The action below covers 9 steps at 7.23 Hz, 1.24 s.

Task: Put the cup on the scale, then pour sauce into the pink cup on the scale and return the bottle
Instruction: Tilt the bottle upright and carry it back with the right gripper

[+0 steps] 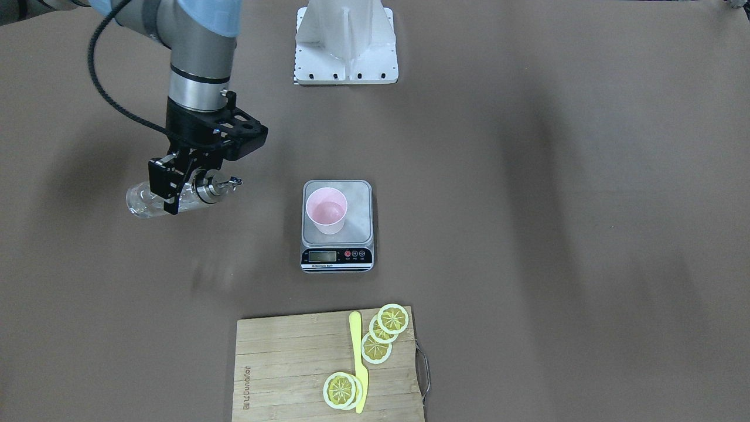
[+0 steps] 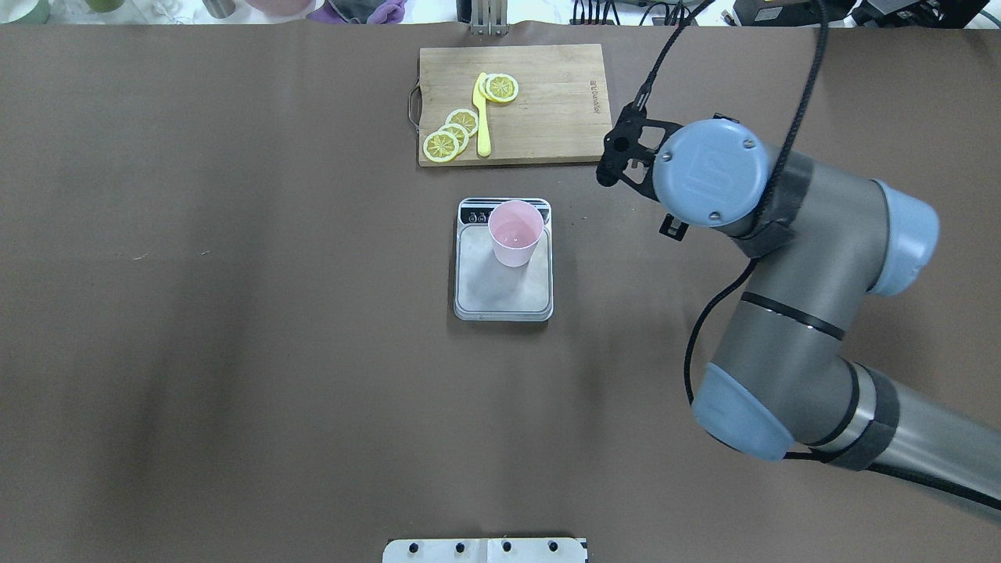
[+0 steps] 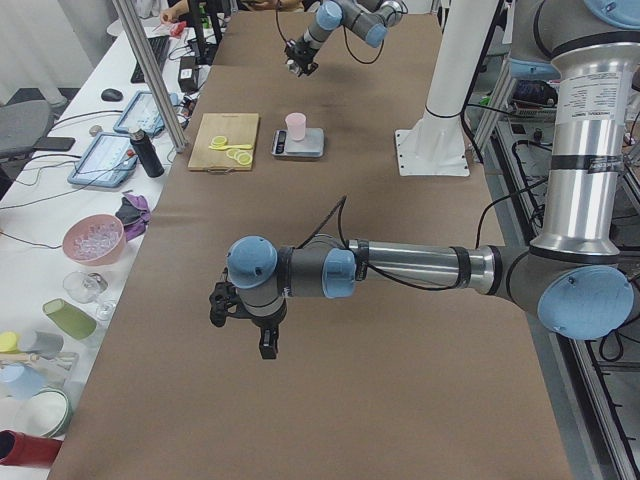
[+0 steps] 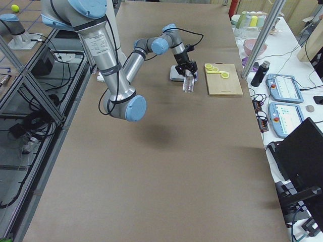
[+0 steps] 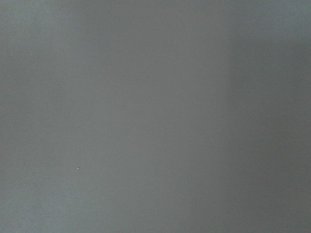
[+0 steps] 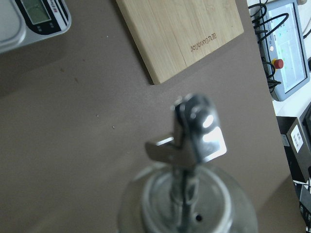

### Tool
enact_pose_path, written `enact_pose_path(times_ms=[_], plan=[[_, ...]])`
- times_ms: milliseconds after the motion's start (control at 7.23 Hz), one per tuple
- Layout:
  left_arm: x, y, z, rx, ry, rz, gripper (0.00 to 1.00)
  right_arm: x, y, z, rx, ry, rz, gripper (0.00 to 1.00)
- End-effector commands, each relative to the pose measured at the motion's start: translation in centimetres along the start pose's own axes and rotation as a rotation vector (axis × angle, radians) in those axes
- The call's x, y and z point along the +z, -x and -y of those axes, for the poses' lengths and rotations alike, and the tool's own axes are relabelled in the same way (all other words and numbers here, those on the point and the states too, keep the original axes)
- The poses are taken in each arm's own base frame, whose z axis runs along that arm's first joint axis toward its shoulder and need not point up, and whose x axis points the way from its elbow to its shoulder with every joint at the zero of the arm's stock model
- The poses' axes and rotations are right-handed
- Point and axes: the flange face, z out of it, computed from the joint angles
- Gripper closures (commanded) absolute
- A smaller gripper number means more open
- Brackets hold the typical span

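Note:
The pale pink cup (image 1: 326,210) stands upright on the scale's (image 1: 358,202) steel platform at the table's middle, with clear sauce (image 1: 330,212) in its bottom. My right gripper (image 1: 176,192) is shut on the clear glass bottle (image 1: 140,202), off the table and apart from the scale, to its left in the front view. The bottle is tilted, its silver spout (image 6: 192,141) toward the scale. In the overhead view the wrist hides gripper and bottle. My left gripper (image 3: 262,345) hangs over bare table far from the scale; I cannot tell whether it is open or shut.
A wooden cutting board (image 1: 281,363) with lemon slices (image 1: 392,318) and a yellow knife (image 1: 358,363) lies beyond the scale. The white robot base (image 1: 345,47) stands on the scale's other side. A side bench (image 3: 60,200) holds cups, bowls and tablets.

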Motion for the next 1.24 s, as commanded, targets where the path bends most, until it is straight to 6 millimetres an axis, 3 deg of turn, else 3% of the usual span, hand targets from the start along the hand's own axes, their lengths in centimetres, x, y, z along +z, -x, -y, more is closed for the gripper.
enact_pose_path(times_ms=[0,691,968,1106], plan=[[-0.1,0.0,0.0,0.002,-0.002,-0.002,0.00,1.4,-3.0,-6.3,0.053,-0.125,0.078,0.87],[0.0,0.0,0.0,0.012,-0.002,0.002,0.00,5.8,-8.8,-23.8,0.191,-0.312,0.350,0.86],[-0.1,-0.1,0.0,0.018,-0.009,0.002,0.00,11.0,-10.9,-29.5,0.204,-0.395,0.401,0.86],[-0.1,0.0,-0.1,0.025,-0.017,0.002,0.00,12.3,-12.2,-32.2,0.220,-0.426,0.424,0.86]])
